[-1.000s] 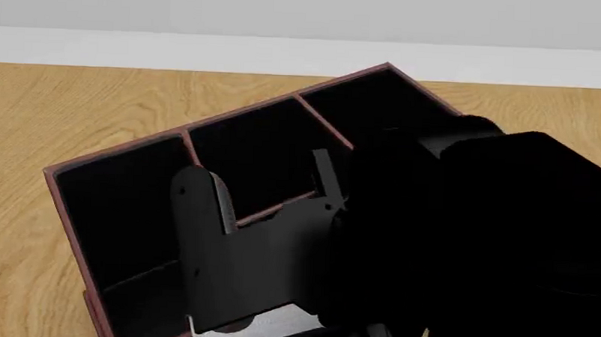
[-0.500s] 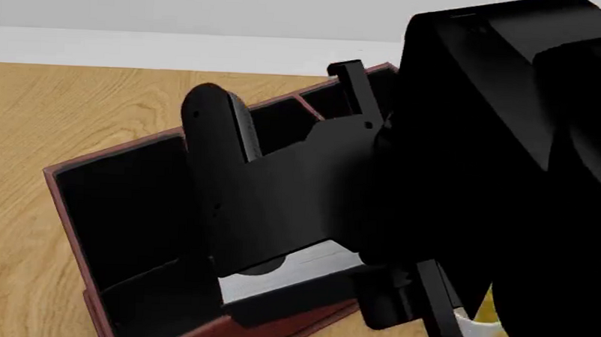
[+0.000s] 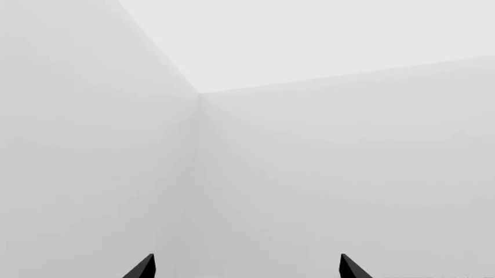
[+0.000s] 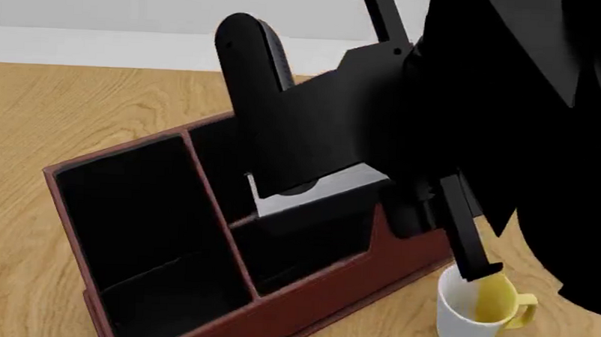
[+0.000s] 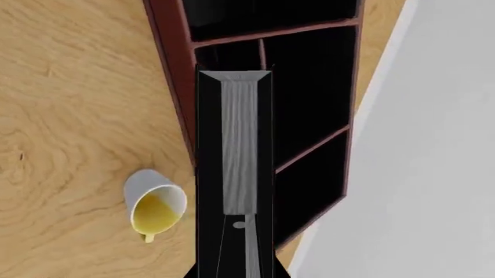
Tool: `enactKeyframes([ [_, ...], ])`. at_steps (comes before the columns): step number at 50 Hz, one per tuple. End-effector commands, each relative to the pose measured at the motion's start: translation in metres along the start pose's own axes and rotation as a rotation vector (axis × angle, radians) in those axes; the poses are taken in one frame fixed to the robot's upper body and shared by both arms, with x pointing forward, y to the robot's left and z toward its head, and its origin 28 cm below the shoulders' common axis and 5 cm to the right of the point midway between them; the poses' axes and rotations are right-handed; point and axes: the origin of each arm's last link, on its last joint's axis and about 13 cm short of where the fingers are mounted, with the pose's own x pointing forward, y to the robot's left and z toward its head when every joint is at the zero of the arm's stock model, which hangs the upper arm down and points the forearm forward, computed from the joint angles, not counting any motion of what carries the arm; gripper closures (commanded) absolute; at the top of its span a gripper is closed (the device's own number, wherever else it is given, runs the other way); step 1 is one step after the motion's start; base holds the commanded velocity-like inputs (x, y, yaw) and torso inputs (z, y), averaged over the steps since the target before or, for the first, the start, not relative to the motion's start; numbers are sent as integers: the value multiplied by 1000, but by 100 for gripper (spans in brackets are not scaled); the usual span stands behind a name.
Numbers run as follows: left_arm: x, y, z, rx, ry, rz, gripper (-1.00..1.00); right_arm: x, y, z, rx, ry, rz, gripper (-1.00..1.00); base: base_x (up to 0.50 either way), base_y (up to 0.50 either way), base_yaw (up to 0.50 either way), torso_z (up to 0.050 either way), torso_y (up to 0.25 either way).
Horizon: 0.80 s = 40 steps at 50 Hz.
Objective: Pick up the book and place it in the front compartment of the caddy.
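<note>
The right gripper [image 4: 315,176], jaws closed on the thin black hardcover book [image 5: 240,145], holds it edge-down above the dark red-brown wooden caddy [image 4: 306,296], seemingly lined up for lowering into a compartment; the left gripper [image 3: 243,269] hangs open, empty.

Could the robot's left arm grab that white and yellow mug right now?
Probably not as things stand. The left gripper faces only bare wall, and no left arm shows in the head view. The mug stands beside the caddy, under the right arm holding the book.
</note>
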Motion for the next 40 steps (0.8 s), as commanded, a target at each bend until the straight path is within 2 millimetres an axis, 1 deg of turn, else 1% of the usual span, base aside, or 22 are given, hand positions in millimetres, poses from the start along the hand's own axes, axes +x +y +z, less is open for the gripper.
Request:
enactKeyframes([
  [1, 1, 0, 0, 6, 3, -1, -100, 8, -16, -8, -91, 38, -152, 100, 0, 0, 0, 0, 0],
  [6, 0, 0, 0, 8, 4, -1, -100, 19, -23, -9, -120, 20, -194, 100, 0, 0, 1, 0, 0],
  [18, 0, 1, 1, 15, 5, 2, -100, 40, -29, -8, -141, -48, -248, 100, 0, 0, 0, 0, 2],
  [26, 0, 2, 0, 19, 6, 5, -100, 56, -31, -10, -136, -82, -262, 100, 0, 0, 0, 0, 1],
  [40, -1, 3, 0, 23, 9, 10, -100, 84, -33, -17, -115, -75, -287, 100, 0, 0, 0, 1, 1],
])
